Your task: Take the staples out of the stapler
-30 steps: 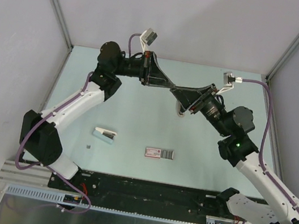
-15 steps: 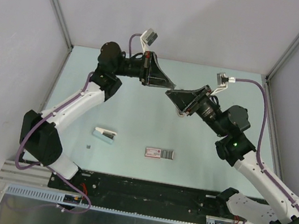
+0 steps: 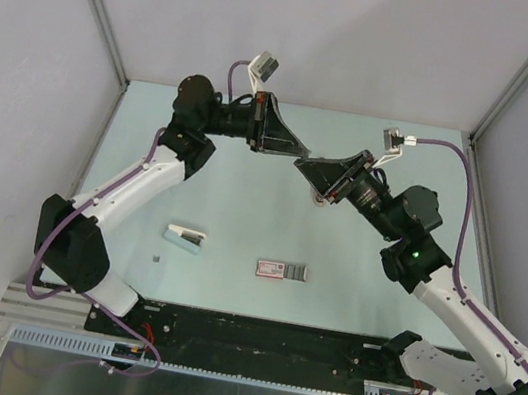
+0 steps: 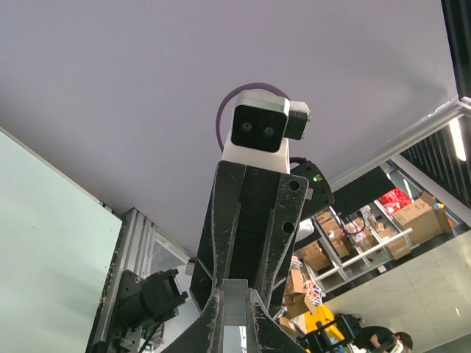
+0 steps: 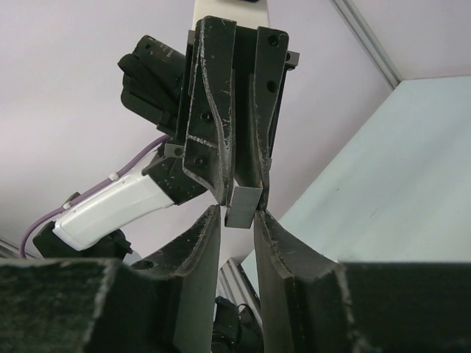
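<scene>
The pale green table [image 3: 241, 214] lies under both arms, which meet in the air above its far middle. The left arm [image 3: 134, 186] climbs from its near-left base to a bend near the back, then reaches rightward. The right arm [image 3: 468, 313] rises from the near-right corner and stretches leftward and back. The two wrists face each other almost tip to tip.

The left gripper [image 4: 235, 294] has its jaws pinched on a small grey block of staples. The block is off the table and hidden in the top view. Its long axis runs along the line between the wrists, and its pale channel-shaped end points at the right wrist camera. The right gripper [image 5: 237, 217] has its jaws a narrow gap apart, the fingertips [image 5: 212, 220] flanking that end. Whether they press on it cannot be told.

The small pale blue-and-white stapler [image 3: 184, 237] lies on the table near the front left. Nearer the front middle lies a pinkish-white rectangle [image 3: 270, 268]. A tiny ridged grey block lies just at its right end, well apart from the stapler.
</scene>
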{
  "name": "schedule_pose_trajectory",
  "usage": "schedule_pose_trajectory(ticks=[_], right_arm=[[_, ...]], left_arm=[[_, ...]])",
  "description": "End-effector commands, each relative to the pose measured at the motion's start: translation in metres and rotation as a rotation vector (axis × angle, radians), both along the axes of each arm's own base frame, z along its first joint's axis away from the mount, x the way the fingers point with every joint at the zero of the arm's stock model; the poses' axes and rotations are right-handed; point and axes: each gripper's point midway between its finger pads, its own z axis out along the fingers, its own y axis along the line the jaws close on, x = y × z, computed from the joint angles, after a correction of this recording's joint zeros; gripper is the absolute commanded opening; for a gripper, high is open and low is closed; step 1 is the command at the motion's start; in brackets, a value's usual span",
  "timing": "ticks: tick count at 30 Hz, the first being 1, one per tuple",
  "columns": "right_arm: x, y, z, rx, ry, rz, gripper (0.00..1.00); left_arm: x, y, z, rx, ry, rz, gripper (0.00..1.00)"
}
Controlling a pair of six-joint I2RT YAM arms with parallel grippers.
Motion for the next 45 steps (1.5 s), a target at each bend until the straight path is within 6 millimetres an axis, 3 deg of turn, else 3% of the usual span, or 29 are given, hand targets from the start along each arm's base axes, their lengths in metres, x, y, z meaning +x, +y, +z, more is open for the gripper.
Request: schedule_pose_trajectory(ticks=[1, 6, 11, 15, 17, 19, 21, 24, 28, 31, 35, 41, 45], right_arm=[[-0.007, -0.007, 0.032, 0.056, -0.080, -0.008, 0.28], [-0.006, -0.009, 0.030, 0.048, -0.076, -0.019, 0.23], [-0.005, -0.011, 0.030, 0.049, -0.073, -0.027, 0.20], [-0.005, -0.012, 0.027, 0.037, -0.064, -0.032, 0.18], [-0.005, -0.012, 0.023, 0.021, -0.053, -0.034, 0.17], [-0.004, -0.013, 0.017, -0.003, -0.042, -0.042, 0.17], [-0.005, -0.015, 0.009, -0.039, -0.029, -0.050, 0.17], [-0.007, -0.020, -0.006, -0.105, -0.001, -0.063, 0.17], [-0.009, -0.028, -0.039, -0.223, 0.073, -0.082, 0.17], [-0.013, -0.031, -0.075, -0.335, 0.158, -0.069, 0.17], [-0.021, -0.036, -0.132, -0.501, 0.304, -0.045, 0.15], [-0.032, -0.054, -0.224, -0.781, 0.580, -0.110, 0.05], [-0.048, -0.049, -0.264, -0.897, 0.655, -0.145, 0.04]], left_arm=[[-0.017, 0.002, 0.011, -0.032, -0.068, -0.006, 0.00], [-0.023, -0.001, -0.003, -0.014, -0.059, -0.024, 0.00], [-0.027, -0.001, -0.003, -0.016, -0.075, -0.034, 0.02], [-0.030, -0.001, -0.002, -0.018, -0.097, -0.042, 0.20], [-0.030, 0.000, -0.001, -0.021, -0.114, -0.042, 0.34], [-0.029, 0.001, 0.001, -0.024, -0.128, -0.037, 0.55], [-0.026, 0.003, 0.003, -0.026, -0.143, -0.029, 0.64], [-0.018, 0.008, 0.002, -0.017, -0.157, -0.003, 0.72], [0.002, 0.018, -0.012, 0.036, -0.168, 0.072, 0.73], [0.025, 0.022, -0.033, 0.156, -0.218, 0.201, 0.72], [0.052, 0.032, -0.081, 0.409, -0.287, 0.357, 0.72], [0.067, 0.050, -0.181, 0.758, -0.350, 0.355, 0.72], [0.069, 0.062, -0.236, 0.922, -0.413, 0.321, 0.71]])
